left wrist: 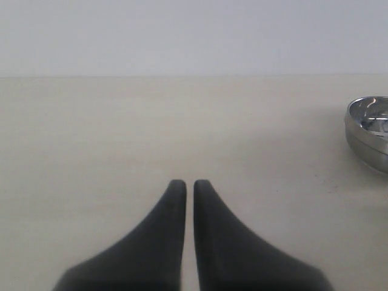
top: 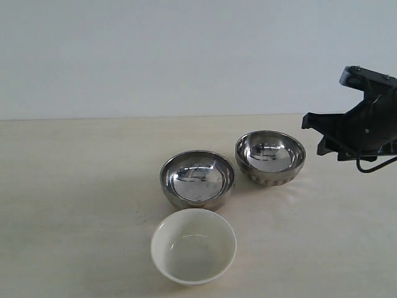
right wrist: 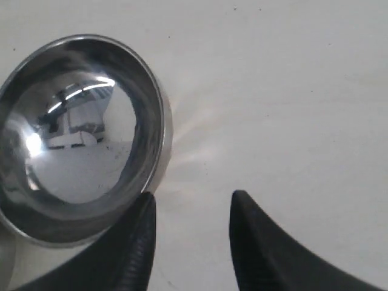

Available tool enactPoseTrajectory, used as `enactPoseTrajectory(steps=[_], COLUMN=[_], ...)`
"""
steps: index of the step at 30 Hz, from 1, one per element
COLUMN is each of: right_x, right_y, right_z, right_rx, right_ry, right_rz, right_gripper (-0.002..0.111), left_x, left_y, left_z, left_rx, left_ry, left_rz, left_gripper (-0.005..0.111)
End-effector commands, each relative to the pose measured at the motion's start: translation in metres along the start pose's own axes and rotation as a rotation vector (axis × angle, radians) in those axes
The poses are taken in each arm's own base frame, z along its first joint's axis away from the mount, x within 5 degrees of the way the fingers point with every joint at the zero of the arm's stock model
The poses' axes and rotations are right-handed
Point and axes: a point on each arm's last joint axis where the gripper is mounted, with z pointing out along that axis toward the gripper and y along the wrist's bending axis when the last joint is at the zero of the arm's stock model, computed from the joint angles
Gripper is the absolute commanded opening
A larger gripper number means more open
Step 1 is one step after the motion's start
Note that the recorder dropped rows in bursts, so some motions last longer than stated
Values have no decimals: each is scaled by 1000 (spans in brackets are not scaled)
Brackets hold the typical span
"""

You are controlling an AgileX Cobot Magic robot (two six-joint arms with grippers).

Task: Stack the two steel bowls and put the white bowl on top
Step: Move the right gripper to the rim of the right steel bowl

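Two steel bowls stand side by side on the table: a smooth-sided one (top: 197,179) and, to its right and farther back, a ribbed one (top: 270,157). In front of the smooth bowl sits the white bowl (top: 193,246). My right gripper (top: 321,134) hovers above the table just right of the ribbed bowl, open and empty. Its wrist view shows that bowl (right wrist: 76,136) next to one fingertip (right wrist: 144,206), with the gripper (right wrist: 193,202) over bare table. My left gripper (left wrist: 190,183) is shut on nothing, high over the table; a steel bowl (left wrist: 368,132) shows at that view's edge.
The cream table (top: 74,198) ends at a pale wall along its far edge. The left arm does not show in the exterior view. Nothing else stands on the table.
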Motion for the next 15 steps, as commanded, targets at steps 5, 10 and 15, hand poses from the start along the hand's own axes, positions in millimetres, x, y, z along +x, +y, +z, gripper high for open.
enactPoseTrajectory(steps=[5, 10, 15], right_x=[-5, -6, -5], right_y=[-5, 3, 22], right_z=[18, 25, 34], right_rx=[2, -15, -44], right_ry=[-72, -47, -53], right_rz=[64, 73, 33], right_gripper=[35, 35, 35], left_x=[1, 1, 1], left_y=[0, 0, 0], left_z=[0, 0, 0], left_rx=[-1, -1, -1], left_ry=[-6, -6, -6], left_rz=[-18, -18, -18], left_gripper=[4, 4, 4])
